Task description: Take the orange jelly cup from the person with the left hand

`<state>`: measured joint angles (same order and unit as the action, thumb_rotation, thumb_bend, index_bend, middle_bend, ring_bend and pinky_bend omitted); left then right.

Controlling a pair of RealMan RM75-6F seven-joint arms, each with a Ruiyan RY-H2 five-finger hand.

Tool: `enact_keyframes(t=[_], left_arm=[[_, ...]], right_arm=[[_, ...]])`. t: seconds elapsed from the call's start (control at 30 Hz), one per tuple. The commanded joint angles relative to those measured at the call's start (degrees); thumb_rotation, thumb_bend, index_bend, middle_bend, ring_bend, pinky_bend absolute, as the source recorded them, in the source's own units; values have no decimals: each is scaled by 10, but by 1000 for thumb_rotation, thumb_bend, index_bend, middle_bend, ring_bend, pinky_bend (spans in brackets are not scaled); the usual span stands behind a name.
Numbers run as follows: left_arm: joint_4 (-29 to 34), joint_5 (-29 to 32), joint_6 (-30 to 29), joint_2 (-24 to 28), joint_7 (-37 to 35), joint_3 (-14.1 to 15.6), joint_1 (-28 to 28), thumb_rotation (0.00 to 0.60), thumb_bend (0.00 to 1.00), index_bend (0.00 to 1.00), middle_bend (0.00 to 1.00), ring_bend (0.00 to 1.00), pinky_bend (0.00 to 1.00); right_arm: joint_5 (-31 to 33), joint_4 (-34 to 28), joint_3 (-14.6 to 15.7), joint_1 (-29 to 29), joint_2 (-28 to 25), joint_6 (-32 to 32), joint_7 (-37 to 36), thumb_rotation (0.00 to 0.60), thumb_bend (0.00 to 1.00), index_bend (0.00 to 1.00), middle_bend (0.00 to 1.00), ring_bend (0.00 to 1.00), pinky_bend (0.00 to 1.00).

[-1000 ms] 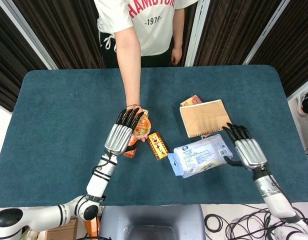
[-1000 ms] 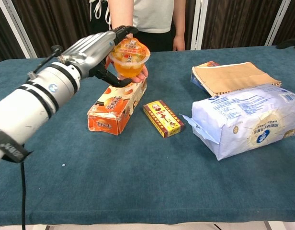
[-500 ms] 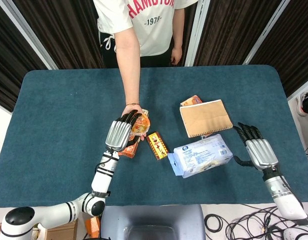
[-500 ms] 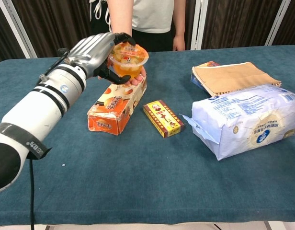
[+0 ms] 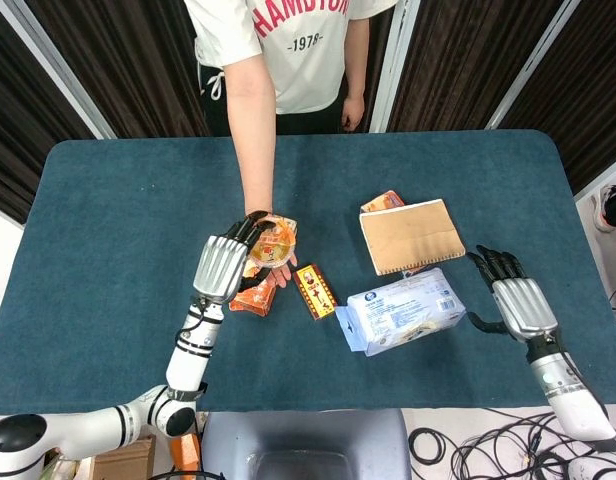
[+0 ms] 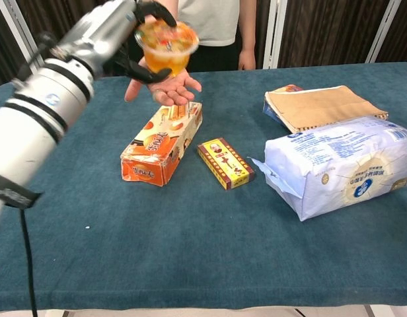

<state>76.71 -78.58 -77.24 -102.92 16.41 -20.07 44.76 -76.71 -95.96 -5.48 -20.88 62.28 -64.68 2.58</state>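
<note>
Orange jelly cup [image 6: 166,45] sits in the grasp of the robot's left hand [image 6: 121,32], the dark fingers [image 6: 152,8] curled over its foil lid and the thumb hooked beneath, held in the air above the left-centre part of the blue-green table [image 6: 190,251]. In the chest view the cup and hand are smeared by blur, so the lid's print cannot be read. The person's hand [image 6: 165,86] lies palm up just under the cup, and whether the cup touches that palm cannot be told. In the head view the left hand [image 5: 221,267] covers only the upper-left part of the cup [image 5: 271,244], leaving most of the orange lid visible. Below them on the table lies an orange biscuit box [image 6: 162,142], and just to its right a small red and yellow box [image 6: 224,162]. Further right is a white plastic bag [image 6: 342,164], its right end cut off in the chest view, and beyond it a brown spiral-bound notebook [image 6: 325,105] resting on an orange packet [image 5: 383,201] that is mostly hidden. The right hand [image 5: 513,297] appears only in the head view, near the right edge of the table beside the bag, empty with fingers spread. The person's head is cut off at the top of both views.
</note>
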Motion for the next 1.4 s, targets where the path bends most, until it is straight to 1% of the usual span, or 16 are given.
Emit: enact_keyframes(t=[0.03, 0.1, 0.2, 0.27, 0.33, 0.43, 0.53, 0.63, 0.8, 0.9, 1.0, 1.1, 1.17, 1.2, 1.3, 1.4], left_arm=[[105, -41, -54, 83, -2, 20, -51, 600, 422, 563, 543, 587, 783], [150, -53, -78, 127, 1, 40, -86, 600, 421, 560, 539, 584, 781], [178, -62, -110, 180, -18, 77, -139, 600, 416, 557, 538, 582, 778], [171, -64, -125, 200, -49, 101, -171, 600, 414, 555, 538, 582, 777], [139, -66, -142, 208, -98, 127, -203, 600, 412, 549, 537, 580, 775], [62, -59, -146, 191, -170, 155, -238, 600, 410, 545, 537, 579, 773], [-30, -45, -126, 151, -237, 173, -257, 600, 409, 545, 537, 579, 773], [-126, -38, -103, 97, -314, 181, -269, 600, 407, 544, 537, 579, 774], [-245, -36, -72, 28, -411, 185, -278, 600, 404, 531, 526, 561, 755], [-289, -42, -56, 5, -443, 191, -279, 600, 401, 480, 479, 497, 685], [-320, -52, -45, -10, -461, 199, -281, 600, 388, 382, 356, 399, 560], [-337, -55, -30, -19, -476, 202, -284, 600, 350, 234, 201, 233, 363], [-339, -57, -28, -19, -477, 204, -286, 600, 309, 114, 88, 85, 211], [-338, -59, -34, -19, -475, 202, -288, 600, 289, 81, 53, 40, 168], [-323, -68, -51, -9, -460, 205, -296, 600, 240, 39, 5, 0, 110], [-265, -95, -84, 34, -423, 224, -310, 600, 225, 13, 0, 0, 99]], right_arm=[[-5, -4, 3, 5, -3, -8, 1, 600, 203, 0, 0, 0, 0], [-9, -5, 6, 10, -5, -15, 5, 600, 203, 0, 0, 0, 0], [-14, -8, 10, 17, -7, -25, 11, 600, 203, 0, 0, 0, 0], [-16, -10, 11, 20, -8, -30, 15, 600, 203, 0, 0, 0, 0], [-19, -11, 13, 22, -7, -34, 20, 600, 203, 0, 0, 0, 0], [-21, -12, 15, 24, -3, -37, 31, 600, 203, 0, 0, 0, 0], [-22, -12, 17, 24, 4, -36, 41, 600, 203, 0, 0, 0, 0], [-29, -8, 18, 22, 14, -38, 46, 600, 203, 0, 0, 0, 0], [-28, 4, 18, 19, 25, -33, 44, 600, 203, 0, 0, 0, 0], [-27, 7, 17, 20, 27, -33, 45, 600, 203, 0, 0, 0, 0], [-26, 10, 16, 20, 27, -34, 38, 600, 203, 0, 0, 0, 0], [-27, 16, 17, 22, 27, -34, 30, 600, 202, 0, 0, 0, 0], [-28, 19, 18, 24, 26, -36, 26, 600, 202, 0, 0, 0, 0], [-29, 20, 18, 25, 26, -38, 25, 600, 202, 0, 0, 0, 0], [-35, 21, 20, 33, 20, -50, 17, 600, 203, 0, 0, 0, 0], [-49, 20, 28, 55, 8, -84, 7, 600, 203, 0, 0, 0, 0]])
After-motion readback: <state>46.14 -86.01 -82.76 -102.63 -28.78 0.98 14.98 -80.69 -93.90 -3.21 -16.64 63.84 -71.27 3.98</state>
